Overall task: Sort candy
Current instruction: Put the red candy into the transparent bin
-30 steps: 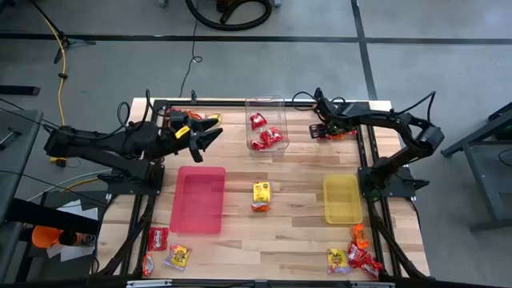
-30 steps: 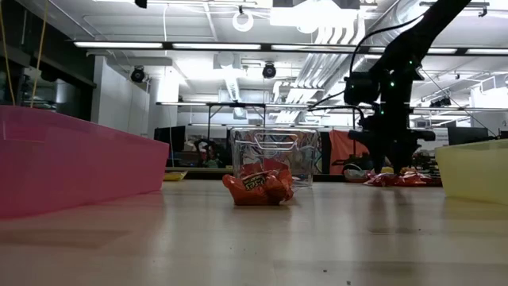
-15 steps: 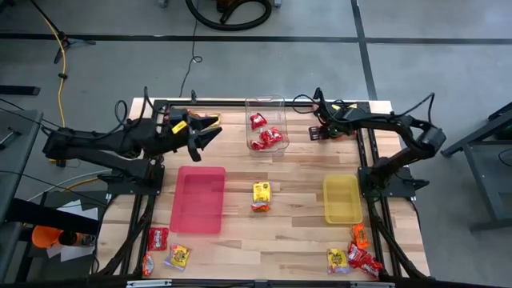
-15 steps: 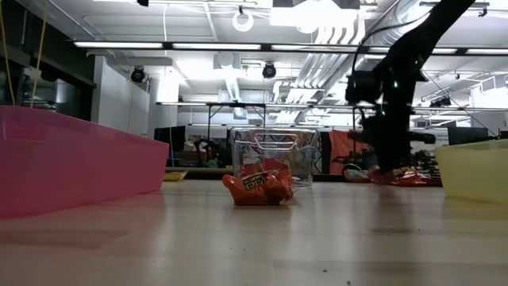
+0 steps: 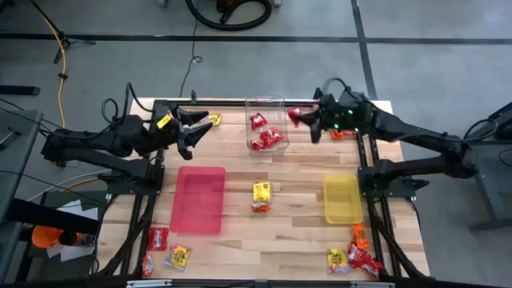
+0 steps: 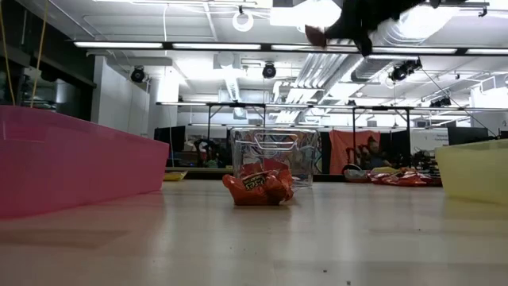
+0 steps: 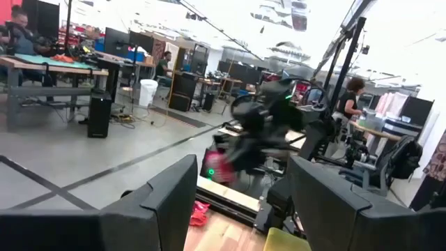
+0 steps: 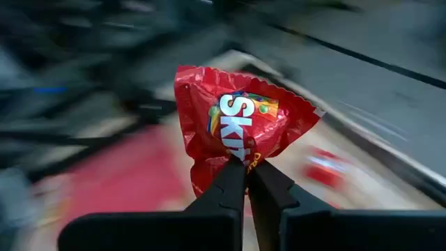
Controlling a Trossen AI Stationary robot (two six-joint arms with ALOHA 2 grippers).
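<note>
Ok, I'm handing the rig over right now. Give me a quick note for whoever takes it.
Right gripper: shut on a red candy packet, held in the air near the clear tub.
Left gripper: open, empty, above the table's far left edge.
Done: three red packets in the tub; pink tray and yellow tray hold nothing.
Left: two packets mid-table, clusters at the near-left and near-right corners, and some by each arm's far corner.

— What's around the wooden table (image 5: 296, 172)?
— Grey concrete floor (image 5: 432, 32) crossed by dark lines. Behind the table, workbenches (image 7: 42, 66), and long ceiling strip lights (image 6: 143, 45) overhead.
</note>
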